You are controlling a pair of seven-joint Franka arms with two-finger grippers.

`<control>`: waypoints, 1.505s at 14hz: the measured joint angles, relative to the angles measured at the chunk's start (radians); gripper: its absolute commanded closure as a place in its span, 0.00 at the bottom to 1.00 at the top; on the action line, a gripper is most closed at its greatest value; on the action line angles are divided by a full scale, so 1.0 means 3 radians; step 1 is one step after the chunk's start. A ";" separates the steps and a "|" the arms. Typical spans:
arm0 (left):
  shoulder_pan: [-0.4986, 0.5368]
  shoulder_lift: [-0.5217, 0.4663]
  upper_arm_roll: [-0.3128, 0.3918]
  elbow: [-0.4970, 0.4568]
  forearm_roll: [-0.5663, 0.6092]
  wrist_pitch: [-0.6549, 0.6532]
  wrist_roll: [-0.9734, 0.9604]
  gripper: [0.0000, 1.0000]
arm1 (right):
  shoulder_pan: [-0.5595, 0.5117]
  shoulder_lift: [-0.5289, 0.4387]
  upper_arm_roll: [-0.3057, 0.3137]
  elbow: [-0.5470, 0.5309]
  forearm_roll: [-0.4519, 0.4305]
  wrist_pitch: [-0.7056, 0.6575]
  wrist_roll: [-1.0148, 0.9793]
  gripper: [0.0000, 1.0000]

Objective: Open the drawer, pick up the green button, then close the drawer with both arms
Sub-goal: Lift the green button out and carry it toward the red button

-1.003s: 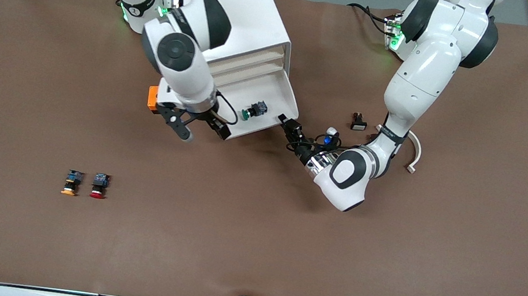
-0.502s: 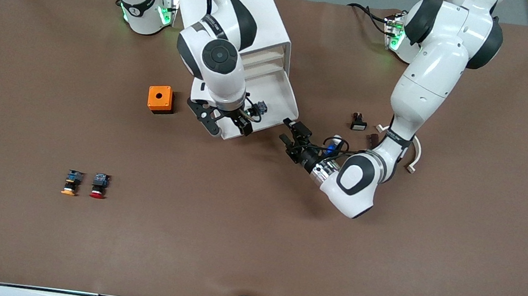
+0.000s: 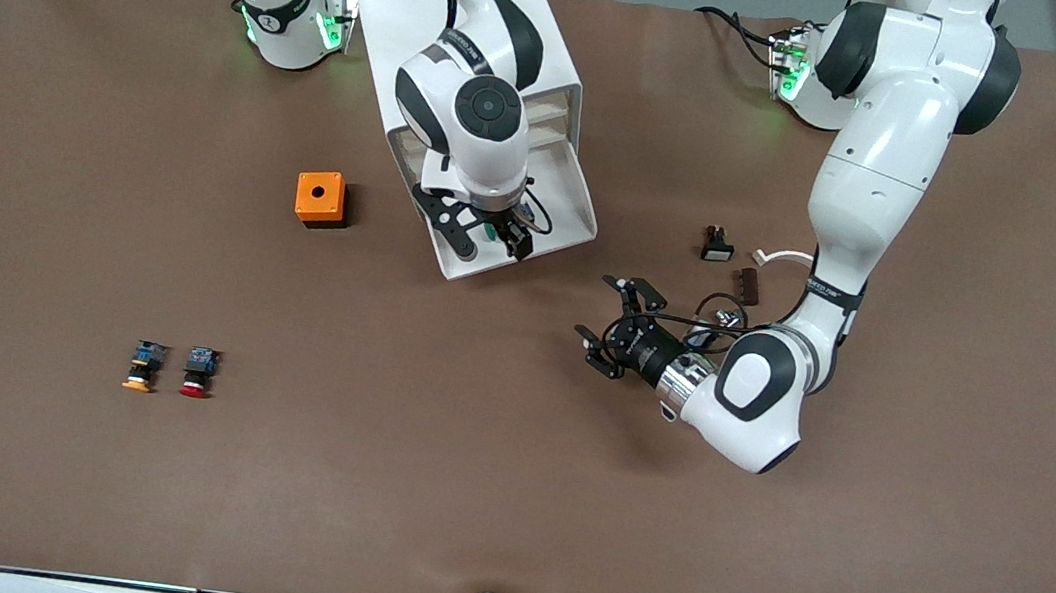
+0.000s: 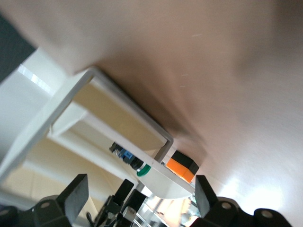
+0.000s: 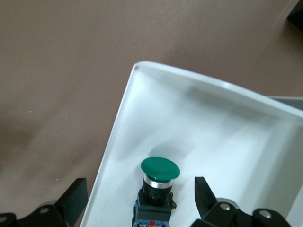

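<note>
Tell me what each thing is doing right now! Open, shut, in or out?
drawer: pulled out of the cabinet, open.
green button: lying in the drawer, not held.
right end effector: open, over the green button.
left end effector: open, empty, over the table.
orange box: on the table beside the cabinet.
red button and yellow button: side by side on the table.

Drawer (image 3: 568,203) pulled out, tray open from above; right gripper (image 3: 491,244) over it w/ jaws spread either side of green button (image 5: 160,169), drawer walls close by. Left gripper (image 3: 617,326) jaws apart, off drawer corner, over bare worktop (image 3: 469,450). Orange box (image 3: 319,198) beside drawer, apart.
</note>
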 measured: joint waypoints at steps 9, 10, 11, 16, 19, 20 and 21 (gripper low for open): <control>-0.0298 -0.0478 0.0476 0.0119 0.0943 0.0522 0.1722 0.01 | 0.0167 0.0145 -0.0001 0.0000 -0.0002 0.0011 0.0245 0.03; -0.0311 -0.0521 0.0476 0.0119 0.1108 0.0601 0.1785 0.01 | 0.0185 0.0159 -0.0001 0.0000 -0.0002 0.0017 0.0279 0.06; -0.0346 -0.0550 0.0476 0.0119 0.1271 0.0683 0.1814 0.01 | 0.0204 0.0166 -0.0001 0.0000 -0.0002 0.0022 0.0303 0.12; -0.0582 -0.0569 0.0476 0.0112 0.1640 0.1083 0.1823 0.01 | 0.0246 0.0167 -0.0001 0.0006 0.0000 0.0028 0.0336 0.61; -0.0627 -0.0576 0.0476 0.0112 0.1710 0.1277 0.1850 0.01 | 0.0251 0.0167 -0.0001 0.0013 0.0000 0.0029 0.0346 1.00; -0.0655 -0.0578 0.0476 0.0111 0.1766 0.1329 0.1852 0.01 | 0.0252 0.0167 -0.0001 0.0016 0.0000 0.0029 0.0347 1.00; -0.0692 -0.0580 0.0476 0.0112 0.1817 0.1391 0.1852 0.01 | 0.0252 0.0167 -0.0003 0.0021 0.0000 0.0029 0.0347 1.00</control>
